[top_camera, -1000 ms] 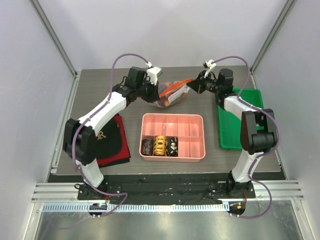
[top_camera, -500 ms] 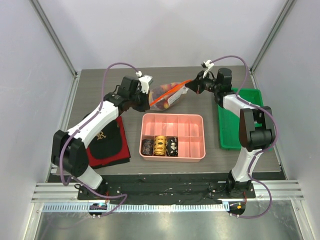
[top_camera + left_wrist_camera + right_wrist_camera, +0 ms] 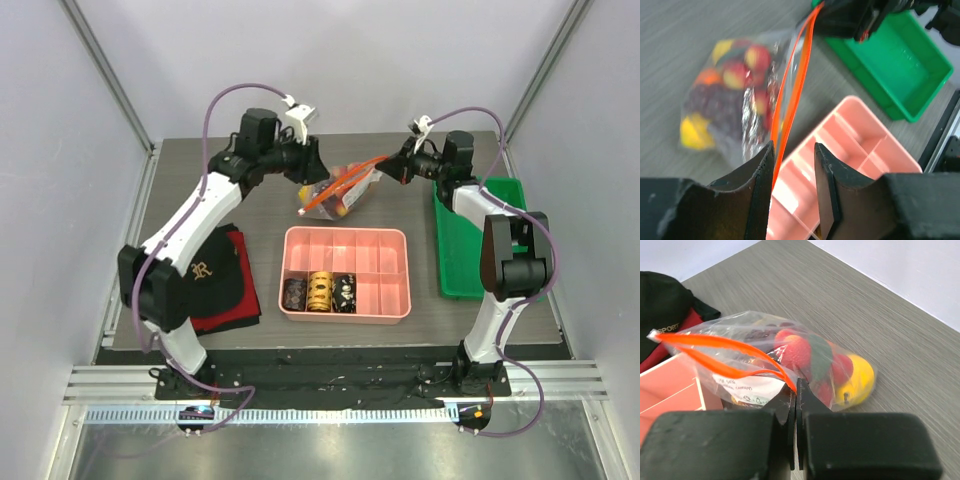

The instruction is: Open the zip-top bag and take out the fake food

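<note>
- Currently the left arm [image 3: 190, 225] and the right arm [image 3: 500, 250] rise from their bases at the near edge of the table [image 3: 180, 170]. Both reach toward its far half.
- Nearest the bases, the pink tray [image 3: 345, 232] holds three patterned cylinders [image 3: 319, 293] in its near-left compartments. The black cap [image 3: 215, 285] lies to its left and the green bin [image 3: 450, 250] to its right.
- Beyond the tray, the zip-top bag [image 3: 345, 190] rests on the table between the two grippers. Its mouth is lifted and the fake food [image 3: 800, 352] is inside.
- The left gripper [image 3: 794, 145] hangs over the bag's left end with its fingers partly apart. The orange zip strip [image 3: 790, 90] lies below the fingers and is not clamped.
- The right gripper [image 3: 796, 382] is closed flat on the right corner of the bag's mouth.
- The two tracks of the strip run apart over part of their length.
- The right forearm covers part of the bin.
- The left wrist view is blurred, so single fruits are hard to separate.
- The label print on the bag is unreadable.
</note>
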{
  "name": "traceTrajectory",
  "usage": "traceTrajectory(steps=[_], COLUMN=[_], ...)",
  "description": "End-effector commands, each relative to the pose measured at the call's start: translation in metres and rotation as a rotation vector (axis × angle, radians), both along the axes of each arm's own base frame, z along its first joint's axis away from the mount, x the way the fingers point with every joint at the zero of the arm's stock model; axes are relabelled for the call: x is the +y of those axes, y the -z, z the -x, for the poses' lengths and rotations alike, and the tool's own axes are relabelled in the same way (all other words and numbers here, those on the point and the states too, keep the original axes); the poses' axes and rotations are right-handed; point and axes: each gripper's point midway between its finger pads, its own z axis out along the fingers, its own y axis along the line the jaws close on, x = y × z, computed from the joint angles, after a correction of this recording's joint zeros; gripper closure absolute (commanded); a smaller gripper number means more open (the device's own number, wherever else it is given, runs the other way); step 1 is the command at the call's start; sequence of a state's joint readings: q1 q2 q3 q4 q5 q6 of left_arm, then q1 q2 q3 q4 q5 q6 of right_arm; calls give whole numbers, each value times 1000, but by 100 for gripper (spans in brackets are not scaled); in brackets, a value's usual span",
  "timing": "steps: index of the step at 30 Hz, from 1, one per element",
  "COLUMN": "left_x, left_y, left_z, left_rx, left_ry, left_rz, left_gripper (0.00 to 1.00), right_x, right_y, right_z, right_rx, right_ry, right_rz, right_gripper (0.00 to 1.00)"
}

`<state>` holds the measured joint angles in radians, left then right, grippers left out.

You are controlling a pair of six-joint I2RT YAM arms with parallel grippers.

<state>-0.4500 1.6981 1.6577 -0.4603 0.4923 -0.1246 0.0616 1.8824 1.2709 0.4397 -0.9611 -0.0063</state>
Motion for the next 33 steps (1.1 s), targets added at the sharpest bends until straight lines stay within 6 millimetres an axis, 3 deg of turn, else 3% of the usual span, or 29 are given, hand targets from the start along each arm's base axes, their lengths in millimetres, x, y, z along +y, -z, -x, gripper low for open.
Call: traceTrajectory(steps=[1, 6, 11, 15, 21, 33], left_x=[-31, -45, -48, -49, -56, -68], left_y=[3, 22, 27, 24, 28, 55], left_z=[-26, -50, -65, -71, -78, -81], left_rx=[6, 5, -21, -34, -9, 17], left_ry=[56, 29, -16, -31, -49, -43], left_rz=[99, 71, 78, 90, 126, 55], left_gripper=[60, 56, 65, 67, 57, 68], right_x=[14, 16, 18, 20, 22, 22], right_y=[-39, -39, -41, -39, -37, -42], right_z=[2, 2, 3, 5, 6, 7], right_rx=[-146, -143, -146, -143, -140, -143], right_ry=[-87, -94, -105, -114, -122, -122], right_rz=[2, 2, 1, 0, 0, -2], right_gripper=[99, 99, 98, 99, 99, 99])
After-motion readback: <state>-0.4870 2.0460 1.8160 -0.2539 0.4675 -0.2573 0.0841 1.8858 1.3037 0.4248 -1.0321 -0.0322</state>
